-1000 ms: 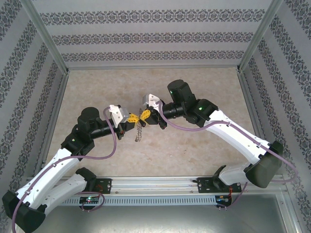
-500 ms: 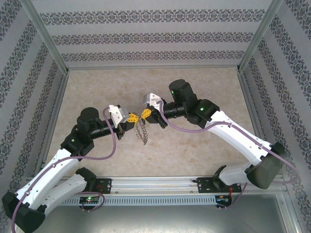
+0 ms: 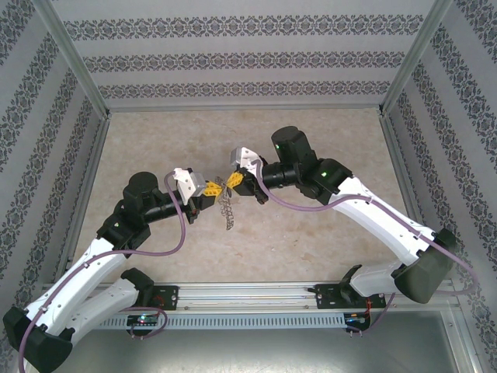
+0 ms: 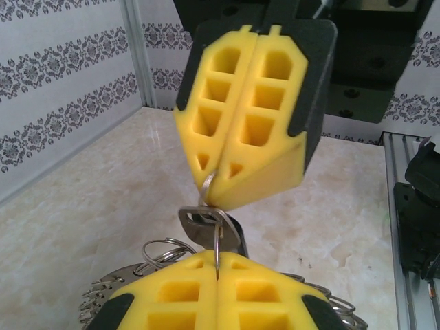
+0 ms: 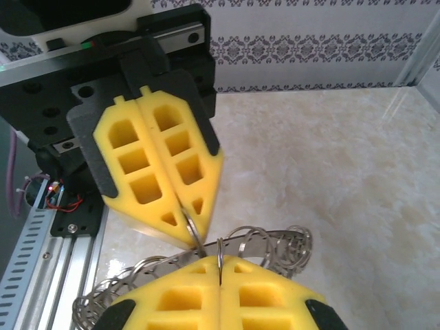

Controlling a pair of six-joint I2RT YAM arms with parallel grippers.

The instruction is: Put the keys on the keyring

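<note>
Pressed together and set tip to tip, the left pincer and the right pincer are found just left of the middle of the overhead frame, above the marbled desk. The left arm is reached in from the lower left and the right arm from the lower right.

Metal rings on a holed strip are hung in a jagged silver bunch below the two tips, near the centre of the overhead frame. The bunch is held clear of the desk. In the left wrist view it is spread along the bottom edge.

In both wrist views a thin wire loop, taken to be the keyring, is seen running into the seam between each pair of jaws, so each pincer is judged to be pinching it. One key with a squarish head is seen hanging on that loop between the tips.

The step in hand is judged to be the threading itself: the ring is held at two places so that a key can be worked round its coil. The next move is likely to call for a small, steady twist or slide of one pincer against the other, with a firm grip. By too hard a pull the thin wire could be slipped free and the bunch dropped.
</note>
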